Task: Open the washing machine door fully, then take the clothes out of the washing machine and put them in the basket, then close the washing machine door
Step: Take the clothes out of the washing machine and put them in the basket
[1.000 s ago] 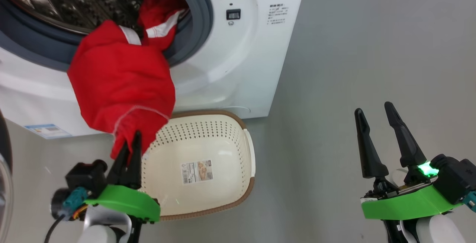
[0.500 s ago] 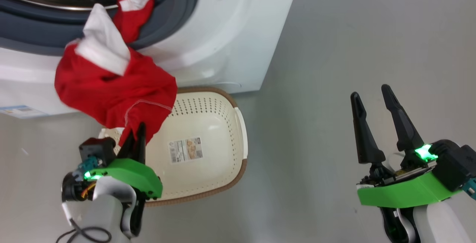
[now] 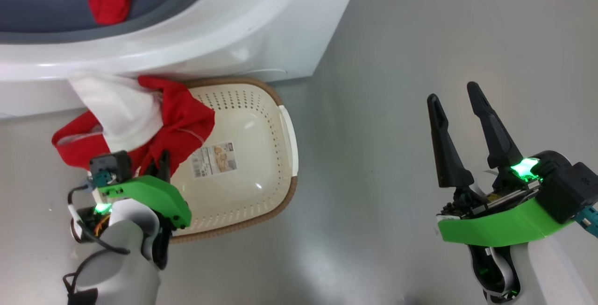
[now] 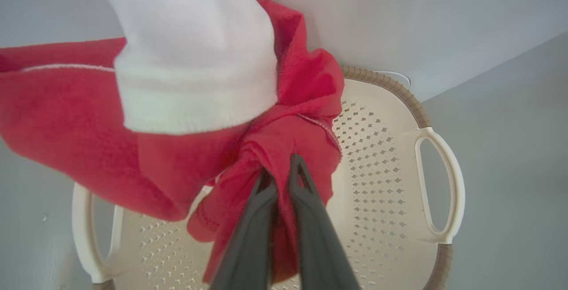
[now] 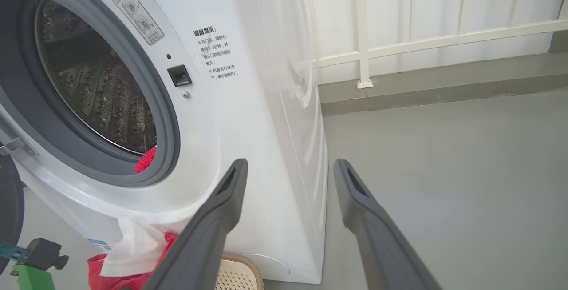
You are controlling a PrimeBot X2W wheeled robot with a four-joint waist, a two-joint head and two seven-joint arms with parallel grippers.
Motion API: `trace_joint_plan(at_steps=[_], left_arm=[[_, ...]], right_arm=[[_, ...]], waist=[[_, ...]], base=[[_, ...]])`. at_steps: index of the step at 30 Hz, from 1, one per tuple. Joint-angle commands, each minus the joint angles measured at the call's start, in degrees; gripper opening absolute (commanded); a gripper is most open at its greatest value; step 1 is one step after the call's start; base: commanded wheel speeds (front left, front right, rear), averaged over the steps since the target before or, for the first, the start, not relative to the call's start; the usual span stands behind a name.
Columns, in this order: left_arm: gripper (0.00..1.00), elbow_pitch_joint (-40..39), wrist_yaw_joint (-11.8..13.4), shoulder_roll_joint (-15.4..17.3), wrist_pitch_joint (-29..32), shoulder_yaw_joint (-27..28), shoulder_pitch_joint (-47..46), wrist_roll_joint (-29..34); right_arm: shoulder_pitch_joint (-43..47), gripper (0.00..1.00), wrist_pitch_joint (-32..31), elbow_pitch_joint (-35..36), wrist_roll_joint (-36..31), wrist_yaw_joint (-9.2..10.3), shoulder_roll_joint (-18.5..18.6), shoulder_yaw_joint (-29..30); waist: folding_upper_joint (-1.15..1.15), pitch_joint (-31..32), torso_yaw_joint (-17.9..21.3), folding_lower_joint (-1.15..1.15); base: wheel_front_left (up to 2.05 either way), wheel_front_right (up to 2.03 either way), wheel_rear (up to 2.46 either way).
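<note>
in the left wrist view the left hand [image 4: 282, 172] is seen clamped on a bunched fold of the red fleecy garment [image 4: 66, 117], white-banded, over the cream perforated basket [image 4: 386, 148]. the right wrist view adds the dimpled steel drum [image 5: 97, 90], a red scrap [image 5: 145, 160] on the grey gasket [image 5: 166, 112] and chinese print on the washing machine [image 5: 266, 148]. the right hand [image 5: 290, 163] is held wide and empty. a printed sticker [image 3: 213, 159] is shown on the basket's floor.
</note>
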State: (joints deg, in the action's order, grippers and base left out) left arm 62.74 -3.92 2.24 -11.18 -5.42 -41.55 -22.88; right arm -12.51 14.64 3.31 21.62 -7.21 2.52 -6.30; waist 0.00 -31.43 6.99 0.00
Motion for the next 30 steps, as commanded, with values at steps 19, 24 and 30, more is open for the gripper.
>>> trace_joint_plan(at_steps=[19,24,30], left_arm=[[0.0,10.5,-0.2,2.7,0.7,1.2,-3.8,-2.0],[0.0,10.8,0.2,3.1,0.5,0.9,-3.9,-2.1],[1.0,11.0,0.6,3.5,0.7,0.4,-4.9,-2.1]], right_arm=[[-2.5,1.0,0.4,1.3,2.0,-0.28,0.4,-3.0],[-3.0,1.0,0.4,1.2,2.2,-0.28,0.4,-2.9],[-3.5,1.0,0.4,0.6,2.6,-0.28,0.4,-2.8]], waist=[[0.0,-5.8,4.5,0.0],[0.0,-6.7,4.8,0.0],[0.0,-6.9,4.7,0.0]], base=[[0.0,0.0,0.0],[0.0,0.0,0.0],[0.0,0.0,0.0]])
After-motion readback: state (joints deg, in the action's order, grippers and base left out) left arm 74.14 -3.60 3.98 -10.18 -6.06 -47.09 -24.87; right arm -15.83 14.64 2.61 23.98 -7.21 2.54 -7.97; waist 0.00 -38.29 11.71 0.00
